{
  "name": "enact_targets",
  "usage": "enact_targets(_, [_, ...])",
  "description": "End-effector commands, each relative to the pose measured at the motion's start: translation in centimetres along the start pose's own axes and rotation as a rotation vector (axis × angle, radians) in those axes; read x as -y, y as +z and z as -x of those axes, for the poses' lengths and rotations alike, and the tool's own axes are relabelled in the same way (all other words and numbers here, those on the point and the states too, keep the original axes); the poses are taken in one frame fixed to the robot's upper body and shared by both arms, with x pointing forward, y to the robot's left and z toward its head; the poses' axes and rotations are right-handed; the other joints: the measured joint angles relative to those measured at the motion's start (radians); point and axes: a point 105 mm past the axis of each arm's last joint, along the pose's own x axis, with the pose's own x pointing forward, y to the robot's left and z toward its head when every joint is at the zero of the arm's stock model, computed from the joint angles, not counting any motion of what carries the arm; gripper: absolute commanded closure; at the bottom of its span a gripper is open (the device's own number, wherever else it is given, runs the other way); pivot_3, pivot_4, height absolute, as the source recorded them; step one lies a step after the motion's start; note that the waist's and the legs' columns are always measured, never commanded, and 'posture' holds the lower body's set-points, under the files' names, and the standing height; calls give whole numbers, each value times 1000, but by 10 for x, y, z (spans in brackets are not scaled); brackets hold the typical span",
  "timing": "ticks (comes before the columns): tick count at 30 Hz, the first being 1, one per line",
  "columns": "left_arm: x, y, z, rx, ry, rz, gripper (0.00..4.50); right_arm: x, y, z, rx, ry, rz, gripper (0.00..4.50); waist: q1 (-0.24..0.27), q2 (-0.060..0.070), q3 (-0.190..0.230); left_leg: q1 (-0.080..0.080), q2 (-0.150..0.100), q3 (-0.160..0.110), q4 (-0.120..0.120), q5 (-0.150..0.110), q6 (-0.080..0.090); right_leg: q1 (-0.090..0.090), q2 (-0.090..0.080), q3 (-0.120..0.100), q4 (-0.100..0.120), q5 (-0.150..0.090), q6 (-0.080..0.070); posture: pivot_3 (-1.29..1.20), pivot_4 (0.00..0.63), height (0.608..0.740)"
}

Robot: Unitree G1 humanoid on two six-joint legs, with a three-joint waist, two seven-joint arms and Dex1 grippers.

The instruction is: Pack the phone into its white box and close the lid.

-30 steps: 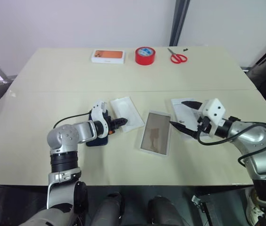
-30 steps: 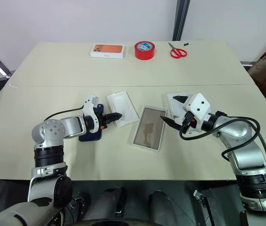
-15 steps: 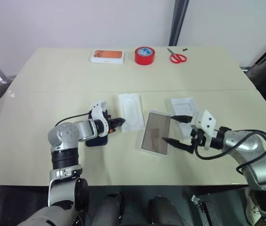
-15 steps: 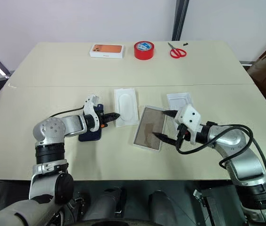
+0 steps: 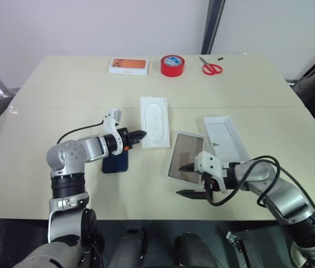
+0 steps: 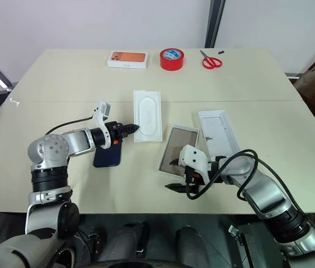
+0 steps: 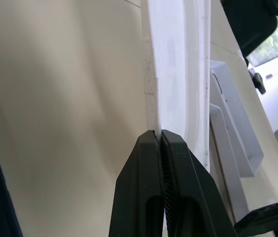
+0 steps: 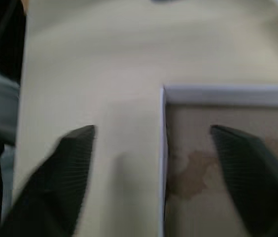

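The left gripper (image 7: 159, 140) has its two black fingers pressed tight together, pinching the near edge of the thin white insert (image 5: 154, 114). That insert is a light, stiff tray with folded sides, so it keeps its shape when held by one edge.

The right gripper (image 5: 189, 178) has its fingers spread apart, one on each side of the near left corner of the white box (image 5: 186, 157). It holds nothing. One finger is over the bare table and the other is over the brown floor of the box.

The phone (image 5: 115, 161) lies flat on the table, just under the left arm and left of the box. I think it is the heavy thing here. It is hard, smooth and slippery, and it could crack if it drops. The best place to take it looks like the two long sides, near the middle, so it does not tip.

The white box is light card. It will slide away if it is pushed, so it may need a steady hold on its wall. The lid (image 5: 224, 138) lies just right of the box with its open side up. It is light too.

The table (image 5: 62, 89) is wide, pale and smooth. At the far side sit a box with an orange picture (image 5: 128, 66), a red roll of tape (image 5: 172, 65) and red scissors (image 5: 211, 68), all well away from the work. A pale wall stands behind.
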Motion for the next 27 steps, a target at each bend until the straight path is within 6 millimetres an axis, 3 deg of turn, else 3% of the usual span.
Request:
enact_targets(1, [10,10,7,38,-46,-9,4500,2,2,0,-6,6,69,2870,0,0,0,0,0,0,0,0,0,0,0,0,0,0,0,0,150,734])
enact_targets(4, [11,11,8,43,-60,18,4500,6,3,-1,-6,5,100,4442,-3,0,0,0,0,0,0,0,0,0,0,0,0,0,0,0,150,734])
enact_targets(13, [23,19,5,55,-102,42,4500,58,36,-10,59,-168,271,4481,-3,-1,1,0,0,0,0,2,-3,0,0,0,0,0,0,0,150,734])
enact_targets(16, [26,14,1,39,-111,51,4500,64,45,-15,94,-155,262,4481,-4,-1,1,0,0,0,0,2,-3,0,1,0,0,0,0,0,150,734])
enact_targets(19, [31,8,-3,23,-122,51,4500,56,43,-19,95,-96,286,3614,-1,-1,1,0,0,0,0,2,-3,0,1,0,0,0,0,0,150,734])
enact_targets(24, [31,2,-5,9,-112,33,4500,59,41,-11,82,-128,321,1255,-4,-1,1,0,0,0,0,2,-3,0,1,0,0,0,0,0,150,734])
enact_targets(27, [31,-3,-6,-7,-111,20,4500,63,30,8,43,-166,297,1255,-3,-1,1,0,0,0,0,2,-3,0,1,0,0,0,0,0,150,734])
